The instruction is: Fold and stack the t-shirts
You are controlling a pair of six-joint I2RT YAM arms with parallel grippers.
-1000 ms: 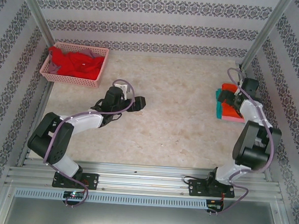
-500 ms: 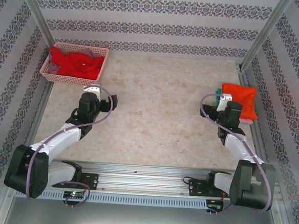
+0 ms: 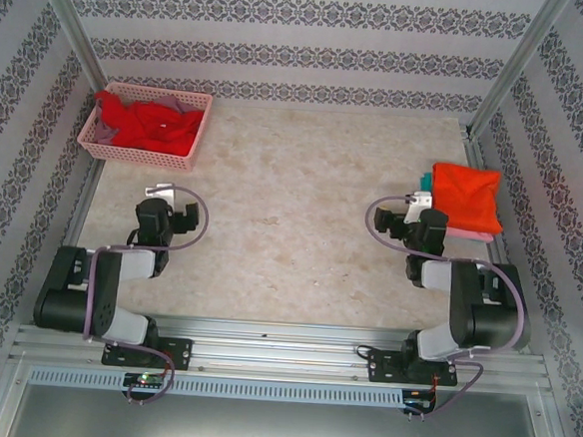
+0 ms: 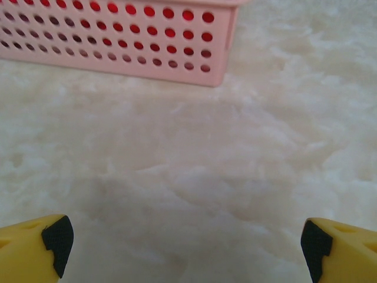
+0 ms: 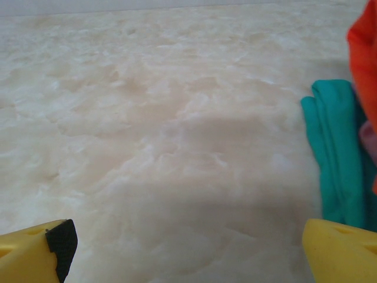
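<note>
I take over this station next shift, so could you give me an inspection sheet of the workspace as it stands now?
Surface: pale marbled table, no spills visible.
Job's things: orange t-shirt folded on top of a stack at the right edge, with the teal t-shirt and pink t-shirt beneath; red t-shirts heaped unfolded in the pink basket, far left.
Clutter: nothing seen.
Pincers: left pincer open, empty, facing the basket; right pincer open, empty, beside the stack.
Cables: purple cables loop at each wrist, no snag visible.
Surroundings: patterned walls, metal frame posts.
</note>
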